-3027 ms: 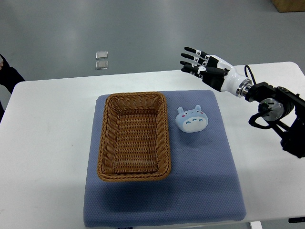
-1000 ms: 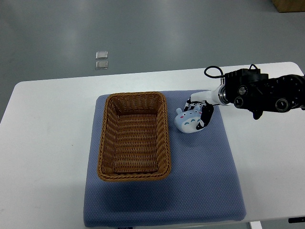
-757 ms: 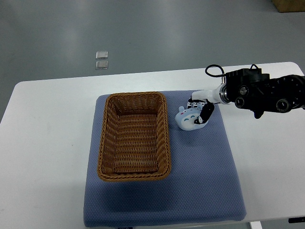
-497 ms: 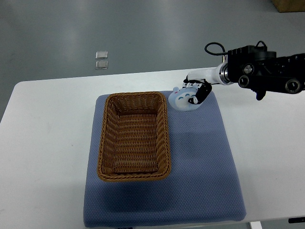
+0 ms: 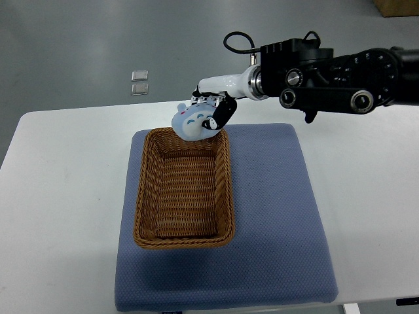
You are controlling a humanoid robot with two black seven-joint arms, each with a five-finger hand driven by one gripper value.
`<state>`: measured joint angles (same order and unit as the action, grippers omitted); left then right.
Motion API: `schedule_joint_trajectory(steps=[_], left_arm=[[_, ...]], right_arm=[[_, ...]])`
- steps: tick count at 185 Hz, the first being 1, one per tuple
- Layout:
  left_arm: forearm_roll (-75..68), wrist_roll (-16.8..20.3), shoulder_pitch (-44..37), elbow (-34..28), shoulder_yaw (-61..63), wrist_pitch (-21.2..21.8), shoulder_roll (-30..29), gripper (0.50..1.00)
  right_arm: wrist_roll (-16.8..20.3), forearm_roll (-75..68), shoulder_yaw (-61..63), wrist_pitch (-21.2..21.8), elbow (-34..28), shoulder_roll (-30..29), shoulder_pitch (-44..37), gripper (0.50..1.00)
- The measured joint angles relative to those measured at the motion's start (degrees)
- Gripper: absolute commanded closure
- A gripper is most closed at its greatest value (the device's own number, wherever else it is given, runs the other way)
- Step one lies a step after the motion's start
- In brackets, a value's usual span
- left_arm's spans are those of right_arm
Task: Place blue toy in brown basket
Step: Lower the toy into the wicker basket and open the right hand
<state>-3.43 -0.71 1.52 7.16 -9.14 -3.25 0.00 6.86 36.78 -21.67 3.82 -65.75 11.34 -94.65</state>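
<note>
Seen from the top view, the robot's right hand [image 5: 208,112] reaches in from the right edge on a black arm with a white forearm section, its dark and white fingers [image 5: 222,113] curled around the small pale blue rounded plush toy [image 5: 192,123]. The toy is held off the surface, tilted, above the far rim of the brown woven wicker basket [image 5: 184,188], just over its far edge rather than down inside it. The toy has a light blue upper body, a paler whitish belly patch with a few small dark marks on it, small ear-like bumps at its far left end, and a tiny pink spot near that end. The fingers cover its right side, so that part of its shape cannot be made out.

The basket is rectangular with rounded corners, its long side running from far to near, and its inside shows only the woven bottom. It lies on the left half of a blue-grey square fabric mat [image 5: 281,216], which in turn lies on a white table [image 5: 65,196]. The right half of the mat is bare.

Beyond the table's far edge is grey floor, with two small pale square plates [image 5: 139,82] set in it, one just behind the other. A brown box corner [image 5: 397,6] shows at the far right.
</note>
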Motion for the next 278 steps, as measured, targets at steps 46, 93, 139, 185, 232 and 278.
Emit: schedule_joint_trajectory(steps=[46, 93, 139, 185, 232, 278], left_arm=[[-0.1, 0.0, 1.0, 0.3, -0.1, -0.2, 0.0, 0.500], [-0.1, 0.0, 1.1, 0.3, 0.1, -0.2, 0.0, 0.500], [-0.1, 0.0, 1.1, 0.2, 0.1, -0.2, 0.0, 0.500], [-0.1, 0.0, 1.1, 0.2, 0.1, -0.1, 0.0, 0.500], [-0.1, 0.0, 1.1, 0.1, 0.1, -0.1, 0.0, 0.500], [-0.1, 0.0, 1.1, -0.1, 0.0, -0.1, 0.0, 0.500]], right_arm=[[-0.3, 0.3, 0.0, -2.1, 6.4, -8.5, 6.3, 0.938], [-0.3, 1.0, 0.0, -4.0, 10.5, -11.3, 13.0, 0.916], [-1.3, 1.0, 0.1, -4.9, 12.5, -11.3, 15.5, 0.703], [-2.3, 0.9, 0.2, -4.6, 12.6, -11.3, 15.8, 0.638], [-2.3, 0.0, 5.9, -0.1, 12.4, -11.2, 14.6, 0.609], [-3.0, -0.3, 14.6, 2.0, 12.1, -5.5, 12.3, 0.609]])
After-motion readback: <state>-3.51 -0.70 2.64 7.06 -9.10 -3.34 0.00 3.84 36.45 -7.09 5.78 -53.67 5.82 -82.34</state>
